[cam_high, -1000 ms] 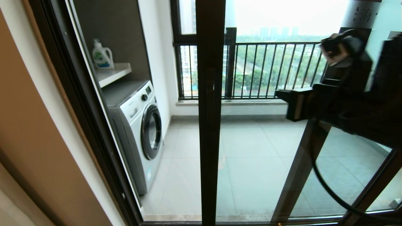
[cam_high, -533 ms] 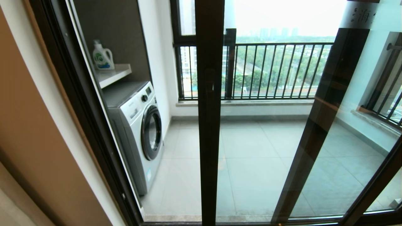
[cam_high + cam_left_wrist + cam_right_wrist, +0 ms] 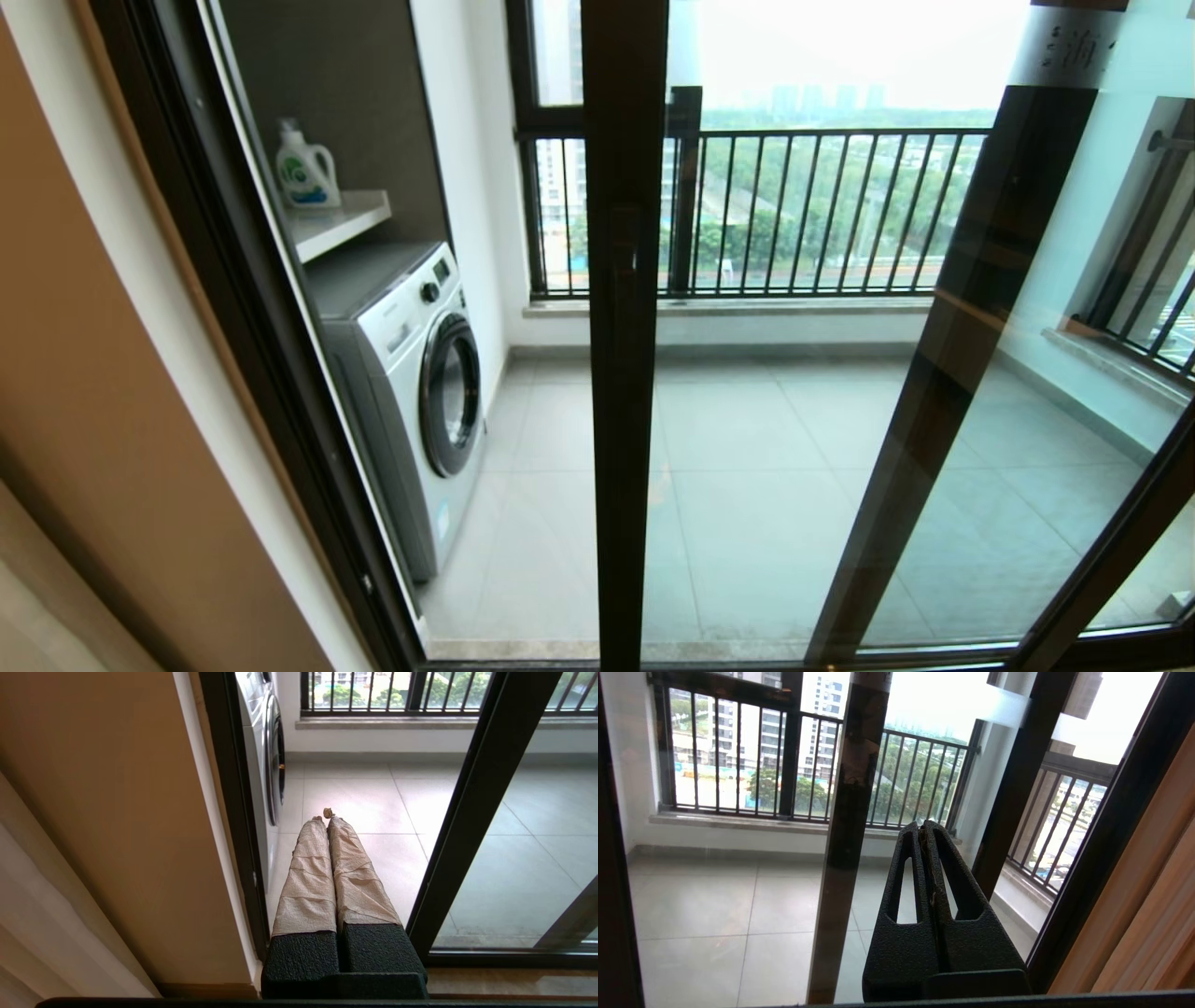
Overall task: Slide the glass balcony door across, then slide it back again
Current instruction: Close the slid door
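The glass balcony door (image 3: 766,448) stands part-way across, and its dark brown leading stile (image 3: 621,392) runs top to bottom through the middle of the head view. A frosted strip with characters (image 3: 1074,45) crosses the glass at top right. Between that stile and the left jamb (image 3: 271,373) is an open gap. My left gripper (image 3: 325,815) is shut and empty, its fingers wrapped in tan tape. It is held low, pointing into the gap, with the door stile (image 3: 472,812) beside it. My right gripper (image 3: 920,828) is shut and empty, facing the door glass (image 3: 714,882). Neither gripper shows in the head view.
A white washing machine (image 3: 420,373) stands on the balcony just past the left jamb. A detergent bottle (image 3: 303,168) sits on a shelf above it. Black railing bars (image 3: 822,205) close the far side. A second dark stile (image 3: 952,327) shows behind the glass. A tan wall (image 3: 84,392) is at left.
One second ago my right arm was raised in front of the glass at the right of the head view. It has dropped out of that view. The door has not shifted.
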### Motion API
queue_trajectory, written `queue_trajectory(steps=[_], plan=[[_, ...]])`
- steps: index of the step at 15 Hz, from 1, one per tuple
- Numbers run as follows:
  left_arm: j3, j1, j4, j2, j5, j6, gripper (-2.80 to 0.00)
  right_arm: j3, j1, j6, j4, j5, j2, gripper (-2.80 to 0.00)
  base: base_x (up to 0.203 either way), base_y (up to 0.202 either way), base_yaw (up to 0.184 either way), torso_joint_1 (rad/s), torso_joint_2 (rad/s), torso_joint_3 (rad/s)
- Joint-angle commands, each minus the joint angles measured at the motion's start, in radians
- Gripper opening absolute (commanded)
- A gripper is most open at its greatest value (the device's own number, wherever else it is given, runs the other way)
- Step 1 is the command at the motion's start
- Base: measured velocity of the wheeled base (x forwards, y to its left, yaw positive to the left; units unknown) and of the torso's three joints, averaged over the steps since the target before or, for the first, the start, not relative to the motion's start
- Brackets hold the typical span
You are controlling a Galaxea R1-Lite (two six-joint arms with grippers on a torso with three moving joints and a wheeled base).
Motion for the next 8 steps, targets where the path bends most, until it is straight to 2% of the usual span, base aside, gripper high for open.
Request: queue_trajectory(steps=[1,3,5,7,8], plan=[[0.000,0.000,0.000,0.002,0.000,0.000,-2.80,0.014,-0.014,0.007,0.105,0.031,-0.171,-2.80,0.000,0.000,0.000,0.000,0.00,0.000],[0.000,0.000,0.000,0.002,0.000,0.000,-2.80,0.055,-0.016,0.113,0.170,0.082,-0.185,-2.80,0.000,0.000,0.000,0.000,0.00,0.000],[0.000,0.000,0.000,0.002,0.000,0.000,-2.80,0.137,-0.017,0.146,0.171,0.118,-0.185,-2.80,0.000,0.000,0.000,0.000,0.00,0.000],[0.000,0.000,0.000,0.002,0.000,0.000,-2.80,0.266,-0.017,0.171,0.095,0.170,-0.184,-2.80,0.000,0.000,0.000,0.000,0.00,0.000],[0.000,0.000,0.001,0.002,0.000,0.000,-2.80,0.379,-0.017,0.176,0.002,0.178,-0.184,-2.80,0.000,0.000,0.000,0.000,0.00,0.000]])
